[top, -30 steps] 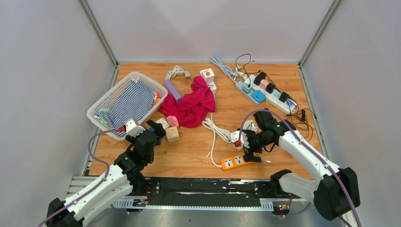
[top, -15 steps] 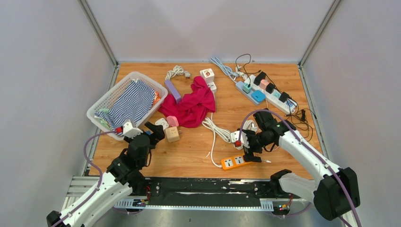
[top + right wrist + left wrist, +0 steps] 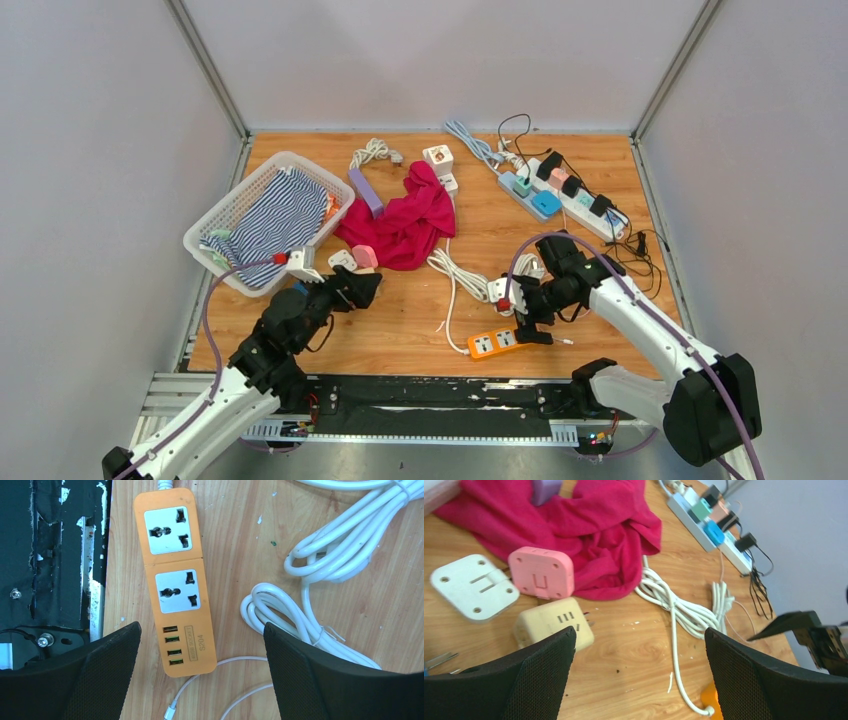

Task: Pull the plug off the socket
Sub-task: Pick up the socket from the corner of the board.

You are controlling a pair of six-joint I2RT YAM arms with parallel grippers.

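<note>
An orange socket strip (image 3: 172,575) lies flat under my right gripper (image 3: 201,630), which is open and hangs just above it. Both its sockets and its USB ports are bare, and a loose white USB plug (image 3: 172,712) lies beside it. In the top view the strip (image 3: 497,343) sits at the front right, my right gripper (image 3: 527,318) over it. A white socket strip (image 3: 575,195) at the back right carries several plugs, and the light-blue strip beside it a blue (image 3: 546,203) one. My left gripper (image 3: 639,635) is open over bare wood, a cream adapter cube (image 3: 553,622) by its left finger.
A pink adapter (image 3: 541,572) and a white adapter (image 3: 474,586) lie left of a red cloth (image 3: 405,225). Coiled white cord (image 3: 455,265) runs between the arms. A white basket (image 3: 232,195) holding striped cloth stands at the left. A purple strip (image 3: 365,190) lies at the cloth's left edge.
My left arm has swung right and up, so its open gripper now covers the cream cube in the top view. The right arm has not moved.
</note>
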